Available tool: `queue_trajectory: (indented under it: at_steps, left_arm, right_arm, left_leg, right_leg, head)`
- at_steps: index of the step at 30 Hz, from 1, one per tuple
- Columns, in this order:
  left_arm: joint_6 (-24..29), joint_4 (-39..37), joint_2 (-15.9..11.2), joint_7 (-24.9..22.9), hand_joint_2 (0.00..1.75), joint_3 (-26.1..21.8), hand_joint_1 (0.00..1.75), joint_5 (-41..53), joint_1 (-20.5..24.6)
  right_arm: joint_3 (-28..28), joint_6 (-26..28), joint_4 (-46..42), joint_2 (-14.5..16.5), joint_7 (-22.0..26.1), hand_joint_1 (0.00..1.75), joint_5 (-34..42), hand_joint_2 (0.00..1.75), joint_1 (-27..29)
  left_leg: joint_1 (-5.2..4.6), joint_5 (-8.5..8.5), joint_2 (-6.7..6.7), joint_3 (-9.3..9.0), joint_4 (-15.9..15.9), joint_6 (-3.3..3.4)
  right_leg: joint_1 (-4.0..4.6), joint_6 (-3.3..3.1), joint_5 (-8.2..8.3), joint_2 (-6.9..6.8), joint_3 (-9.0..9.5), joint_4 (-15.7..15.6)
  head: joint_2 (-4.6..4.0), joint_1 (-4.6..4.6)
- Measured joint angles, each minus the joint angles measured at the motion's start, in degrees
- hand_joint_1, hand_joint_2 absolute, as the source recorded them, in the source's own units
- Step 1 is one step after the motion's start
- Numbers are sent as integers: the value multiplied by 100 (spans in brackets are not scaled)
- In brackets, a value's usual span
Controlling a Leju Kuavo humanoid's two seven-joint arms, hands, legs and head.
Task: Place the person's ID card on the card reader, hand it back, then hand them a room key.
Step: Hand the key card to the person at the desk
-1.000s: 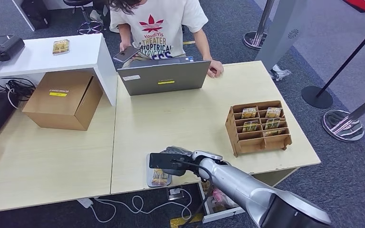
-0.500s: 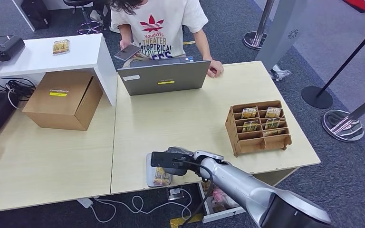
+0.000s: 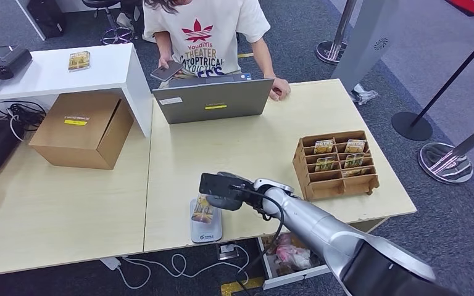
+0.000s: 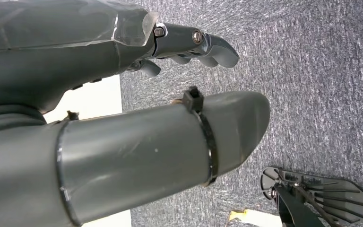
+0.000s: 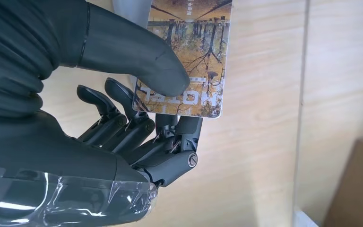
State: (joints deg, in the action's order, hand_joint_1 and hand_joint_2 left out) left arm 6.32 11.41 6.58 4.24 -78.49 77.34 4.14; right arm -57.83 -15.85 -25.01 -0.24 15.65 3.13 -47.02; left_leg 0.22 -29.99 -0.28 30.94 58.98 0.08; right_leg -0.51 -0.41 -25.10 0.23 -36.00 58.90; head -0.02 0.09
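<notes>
Right hand pinches the ID card between thumb and fingers. In the right wrist view the thumb presses on the card face and the darker fingers back it from behind, so the grip looks firm.

Card sits just above the far end of the card reader, a grey pad at the near table edge, and seems lifted clear of it, though the head view is too small to be sure there's no contact. Card's long axis runs roughly near-to-far, toward the person, who stands at the far side behind the laptop, one hand on the table, the other holding a phone.

So the reading step looks done and the hand-back is what's in hand. Relation that counts: the person is far from the card and a bit to its right, laptop in between. Right arm is the one holding it and reaching over the table. Left hand hangs over carpet, fingers open, holding nothing.

Room keys sit in the wooden rack to the right of the right hand, near it.
</notes>
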Motion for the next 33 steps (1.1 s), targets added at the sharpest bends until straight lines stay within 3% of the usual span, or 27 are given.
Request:
queue_trajectory:
  at_steps: [6, 17, 25, 33]
  left_arm:
    - [-5, 0, 1, 53, 0, 0, 0, -23, -1]
    - [-32, 0, 7, 83, 0, 0, 0, 22, 1]
    - [-52, 0, 33, 38, 0, 13, 0, 86, 19]
    - [-35, 0, 59, -48, 0, 26, 0, 72, 45]
  right_arm:
    - [279, 150, -406, -164, 85, 175, 220, 175, -194]
    - [747, 1279, -1176, -568, 271, 175, -99, 175, -283]
    - [1190, 2644, -1283, -590, -108, 175, -1476, 175, -605]
    - [1554, 3471, -962, -266, -452, 175, -2737, 175, -1147]
  left_leg:
    - [0, 0, -1, -1, 1, 0]
    - [-2, 0, -1, 0, 2, 0]
    - [-1, 1, 0, 1, 2, 0]
    - [-1, 3, 0, 0, 2, 1]
  right_leg:
    - [0, 0, 0, -1, 0, 0]
    - [0, 0, 0, 0, 0, -1]
    - [0, -1, 5, 0, 0, 1]
    - [1, -1, 5, 1, -1, 2]
  head:
    - [0, -1]
    - [0, -1]
    - [0, 0]
    - [0, -1]
